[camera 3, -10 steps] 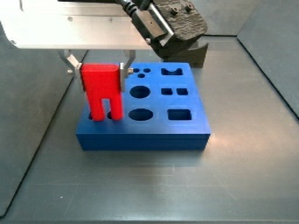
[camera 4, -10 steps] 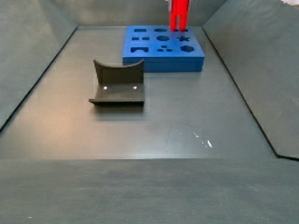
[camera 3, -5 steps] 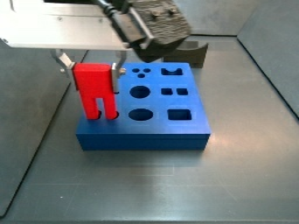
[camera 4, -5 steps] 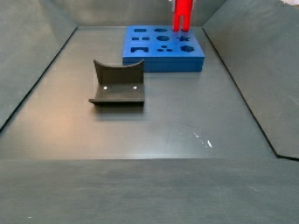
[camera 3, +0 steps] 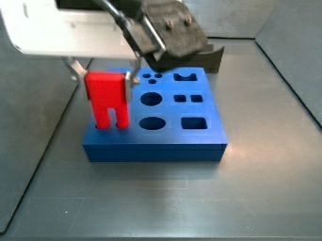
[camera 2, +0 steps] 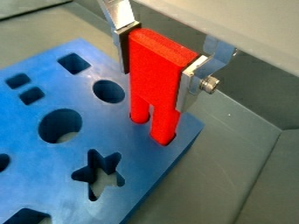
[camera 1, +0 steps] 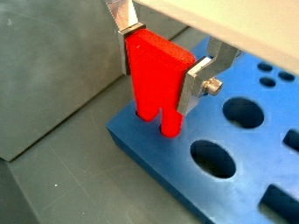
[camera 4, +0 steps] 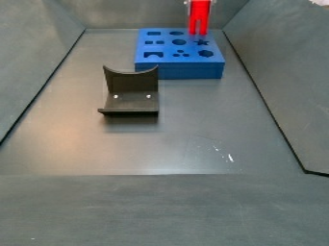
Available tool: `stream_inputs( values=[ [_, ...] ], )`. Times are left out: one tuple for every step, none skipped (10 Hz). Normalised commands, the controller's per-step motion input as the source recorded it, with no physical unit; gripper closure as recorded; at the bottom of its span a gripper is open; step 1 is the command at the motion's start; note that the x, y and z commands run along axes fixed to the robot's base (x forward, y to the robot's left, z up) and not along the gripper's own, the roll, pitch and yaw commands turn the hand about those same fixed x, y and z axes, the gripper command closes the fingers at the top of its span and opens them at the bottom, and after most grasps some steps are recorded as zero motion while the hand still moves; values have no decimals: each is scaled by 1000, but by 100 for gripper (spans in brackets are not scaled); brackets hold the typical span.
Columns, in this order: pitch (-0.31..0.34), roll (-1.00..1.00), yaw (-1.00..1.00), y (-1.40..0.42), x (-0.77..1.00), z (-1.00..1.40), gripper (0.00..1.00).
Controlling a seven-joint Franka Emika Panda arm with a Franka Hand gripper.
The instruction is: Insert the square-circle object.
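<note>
The red square-circle object (camera 1: 156, 74) stands upright at one corner of the blue board (camera 1: 239, 171). Its two prongs reach down to the board's top, their tips at or in the holes there. My gripper (camera 1: 159, 61) is shut on its boxy top, a silver finger (camera 1: 198, 80) on each side. The same hold shows in a wrist view on the object (camera 2: 158, 74) and board (camera 2: 70, 149). In a side view the object (camera 3: 105, 98) stands at the near left corner of the board (camera 3: 157, 136). In a side view it (camera 4: 199, 17) is at the board's (camera 4: 180, 53) far right.
The board has several other shaped holes: round ones (camera 1: 212, 156), a star (camera 2: 98, 171) and squares (camera 3: 194, 122). A dark grey notched block (camera 4: 129, 93) lies on the grey floor away from the board. In one side view it sits behind the board. Grey walls ring the floor.
The gripper with the red object has shifted slightly toward the board's corner and sits a little lower. The arm above has swung.
</note>
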Motion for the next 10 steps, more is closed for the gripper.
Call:
stream_inputs(
  values=[
    [-43,-143,-160,-14,3,-834,100],
    [-74,-73,-114,-26,0,-991,100],
    [-114,-43,-114,0,0,-1000,100],
    [-14,0,-137,9,-69,-1000,100],
    [0,0,-114,46,-111,-1000,100],
    [-89,19,9,149,-51,-1000,100],
    [-314,-81,163,54,97,-631,100],
    [-456,-100,160,0,0,-369,100],
    [-453,-84,120,0,0,-374,100],
    [-441,-26,60,0,0,-389,100]
  ],
)
